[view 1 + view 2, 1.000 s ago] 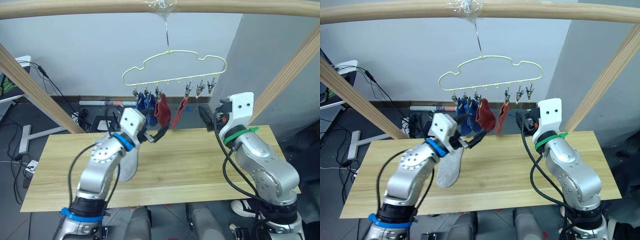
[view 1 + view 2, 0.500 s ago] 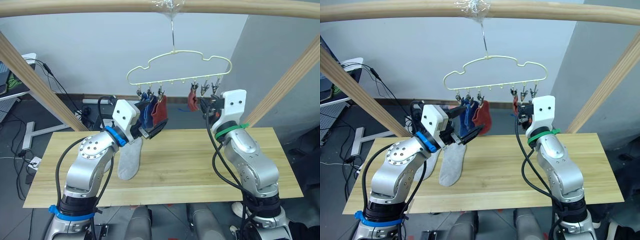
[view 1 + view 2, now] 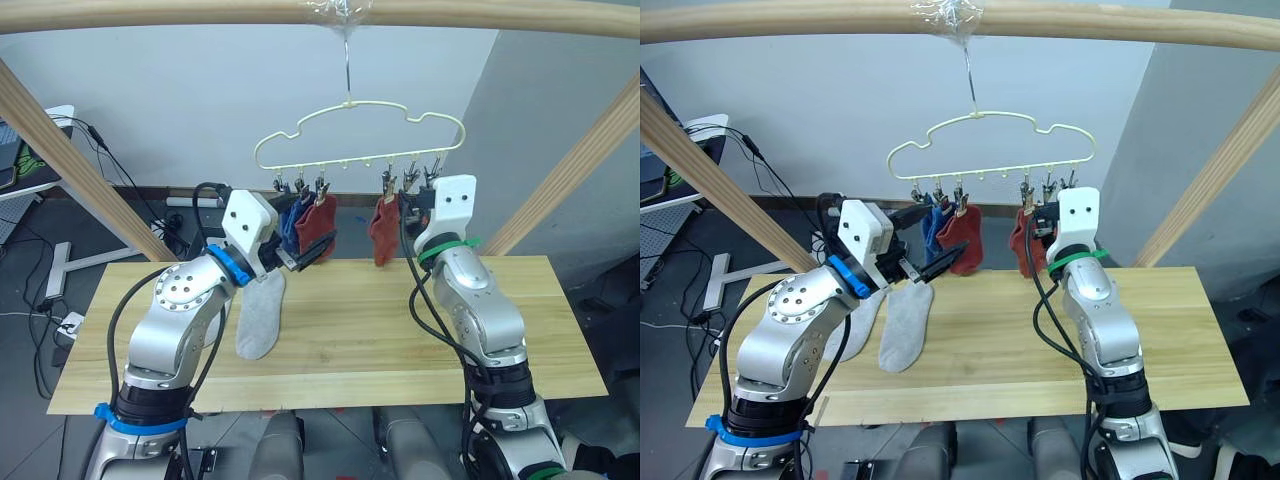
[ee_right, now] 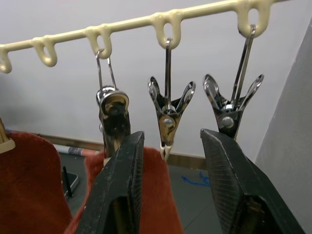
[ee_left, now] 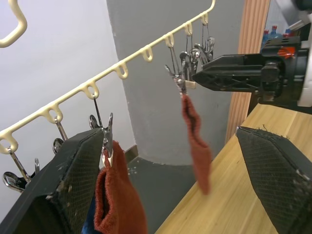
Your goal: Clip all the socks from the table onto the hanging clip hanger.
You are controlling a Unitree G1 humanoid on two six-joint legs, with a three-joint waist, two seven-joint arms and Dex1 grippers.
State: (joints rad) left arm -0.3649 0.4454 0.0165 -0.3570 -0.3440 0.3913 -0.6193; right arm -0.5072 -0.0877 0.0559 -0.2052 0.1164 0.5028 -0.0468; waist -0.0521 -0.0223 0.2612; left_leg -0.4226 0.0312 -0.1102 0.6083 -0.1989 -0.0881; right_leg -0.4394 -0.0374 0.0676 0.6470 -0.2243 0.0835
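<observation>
Both claws spread: right claw [image 4: 168, 195] below two bare clips [image 4: 168, 109], grey sock [image 3: 260, 315] on table [image 3: 380, 340].

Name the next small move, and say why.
Probably lower the left gripper to the grey sock on the table: it is open and empty, four hung socks are already clipped, and two clips are free.

Pale blue-grey wall [image 3: 180, 110], round wooden beam [image 3: 200, 12] overhead (slanted posts [image 3: 60, 160] either side), cables [image 3: 130, 195] on dark floor [image 3: 60, 250]
</observation>
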